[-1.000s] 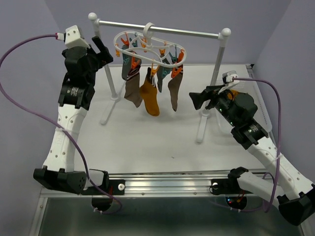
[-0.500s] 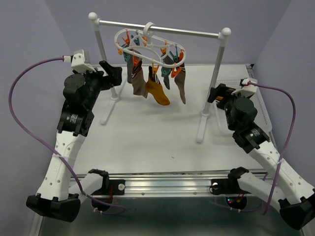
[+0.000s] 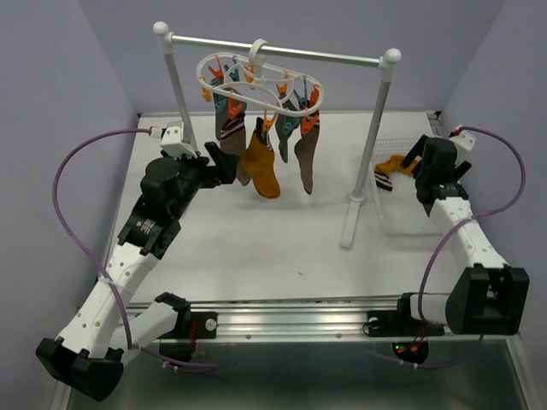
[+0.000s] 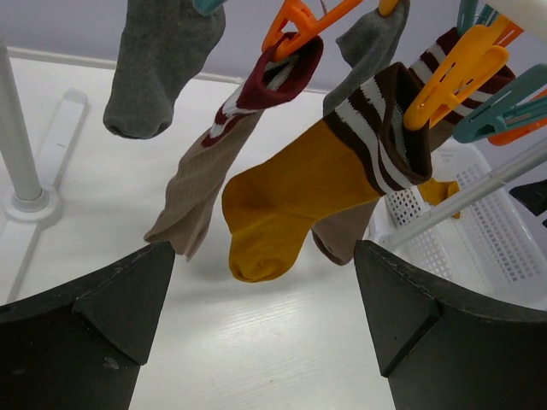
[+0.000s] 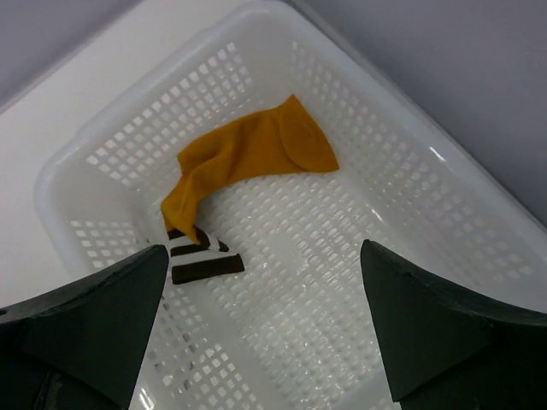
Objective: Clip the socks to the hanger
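Note:
The white oval hanger [image 3: 256, 81] hangs by its hook from the rack's crossbar. Several socks are clipped under it, among them a mustard sock [image 3: 261, 166] and a dark brown one [image 3: 305, 158]. My left gripper [image 3: 224, 166] is open, level with and just left of them. Its wrist view shows the mustard sock [image 4: 291, 205], a tan sock [image 4: 192, 196] and an orange clip [image 4: 295, 21] ahead, with nothing between the jaws. My right gripper [image 3: 408, 158] hangs open over a basket. A loose mustard sock with a striped cuff [image 5: 248, 162] lies below it.
The white two-post rack stands mid-table, its left post [image 3: 175, 94] by my left arm and its right post [image 3: 367, 154] beside the basket. The white perforated basket [image 3: 402, 226] sits at the table's right edge, its floor [image 5: 359, 282] under my right gripper.
My left arm has come down and forward until its gripper is level with the hanging socks. My right arm has swung back right over the basket. The socks swayed and settled.

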### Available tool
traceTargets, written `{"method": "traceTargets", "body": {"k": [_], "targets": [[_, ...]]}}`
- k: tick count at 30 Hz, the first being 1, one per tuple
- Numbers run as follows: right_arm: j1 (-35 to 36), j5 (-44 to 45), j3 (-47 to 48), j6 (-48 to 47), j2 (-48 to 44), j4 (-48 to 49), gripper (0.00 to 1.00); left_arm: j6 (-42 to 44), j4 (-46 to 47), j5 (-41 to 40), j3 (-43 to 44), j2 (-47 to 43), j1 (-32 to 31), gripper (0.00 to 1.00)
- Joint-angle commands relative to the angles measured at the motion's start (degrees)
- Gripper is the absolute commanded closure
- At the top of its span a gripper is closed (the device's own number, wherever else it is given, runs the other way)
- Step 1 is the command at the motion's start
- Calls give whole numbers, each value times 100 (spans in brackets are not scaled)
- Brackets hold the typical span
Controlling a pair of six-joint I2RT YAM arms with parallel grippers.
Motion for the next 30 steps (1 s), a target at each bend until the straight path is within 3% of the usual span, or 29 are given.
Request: {"method": "traceTargets", "body": {"k": [1, 6, 12, 15, 20, 30], "targets": [[-655, -850, 680, 206, 876, -13, 0, 106, 376, -232, -288, -502, -38, 1], [-1237, -1685, 1164, -231, 2344, 655, 0, 133, 376, -513, -526, -749, -47, 1], [-1421, -1448, 2017, -497, 3539, 866, 0, 212, 411, -566, -597, -731, -47, 1], [-1422, -1440, 2132, -497, 3787, 858, 2, 221, 411, -636, -623, -722, -47, 1], [-1475, -1246, 2193, -313, 4287, 1059, 18, 273, 394, -707, -658, -617, -47, 1], [-1527, -1343, 2106, -233, 4701, 1350, 19, 274, 332, -593, -500, -318, -38, 1]]}}
